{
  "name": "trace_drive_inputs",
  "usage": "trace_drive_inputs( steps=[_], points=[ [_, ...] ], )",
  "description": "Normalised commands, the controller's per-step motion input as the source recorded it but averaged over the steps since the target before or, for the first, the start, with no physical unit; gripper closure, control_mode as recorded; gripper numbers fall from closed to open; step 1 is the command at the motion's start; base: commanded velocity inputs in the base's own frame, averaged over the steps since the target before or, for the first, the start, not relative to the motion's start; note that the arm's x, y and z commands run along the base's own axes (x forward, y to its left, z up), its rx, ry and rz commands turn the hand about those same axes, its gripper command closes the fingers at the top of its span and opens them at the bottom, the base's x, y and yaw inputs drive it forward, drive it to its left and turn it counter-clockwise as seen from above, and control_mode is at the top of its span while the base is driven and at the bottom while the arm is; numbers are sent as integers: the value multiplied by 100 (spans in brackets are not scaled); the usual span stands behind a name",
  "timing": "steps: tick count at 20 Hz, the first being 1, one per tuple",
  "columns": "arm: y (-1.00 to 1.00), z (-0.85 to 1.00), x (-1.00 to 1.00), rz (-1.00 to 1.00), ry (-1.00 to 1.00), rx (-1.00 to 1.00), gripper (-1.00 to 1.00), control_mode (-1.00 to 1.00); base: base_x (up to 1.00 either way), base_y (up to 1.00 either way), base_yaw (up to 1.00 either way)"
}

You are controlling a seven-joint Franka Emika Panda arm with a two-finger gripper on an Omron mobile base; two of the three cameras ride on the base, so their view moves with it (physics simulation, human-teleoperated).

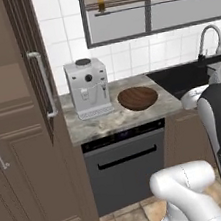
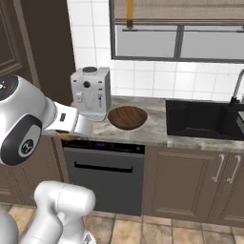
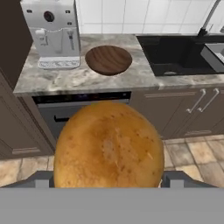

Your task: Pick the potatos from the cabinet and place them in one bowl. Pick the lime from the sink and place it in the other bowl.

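Golden-brown potato (image 3: pixel 107 146) sits clamped between the widely spread fingers of the hand (image 3: pixel 107 177), held above the floor in front of the desk (image 3: pixel 87 78). Beyond it, the wooden bowl (image 3: pixel 108 60) rests beside the coffee machine (image 3: pixel 51 33). No writing is readable.

I'm standing in a home kitchen: a coffee machine (image 1: pixel 88 88) is sitting on the marble tabletop (image 1: pixel 109 123), a black sink (image 2: pixel 198 119) is lying under the window (image 2: pixel 178 31), and a dishwasher (image 1: pixel 128 163) is sitting among brown cabinets (image 1: pixel 17 147).
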Motion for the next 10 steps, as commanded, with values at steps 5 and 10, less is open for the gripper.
trace_drive_inputs(
  steps=[5,10],
  points=[
    [0,0,0,0,0,0,100,100,53,-31,0],
    [0,0,0,0,0,0,100,100,49,-27,0]
  ],
)
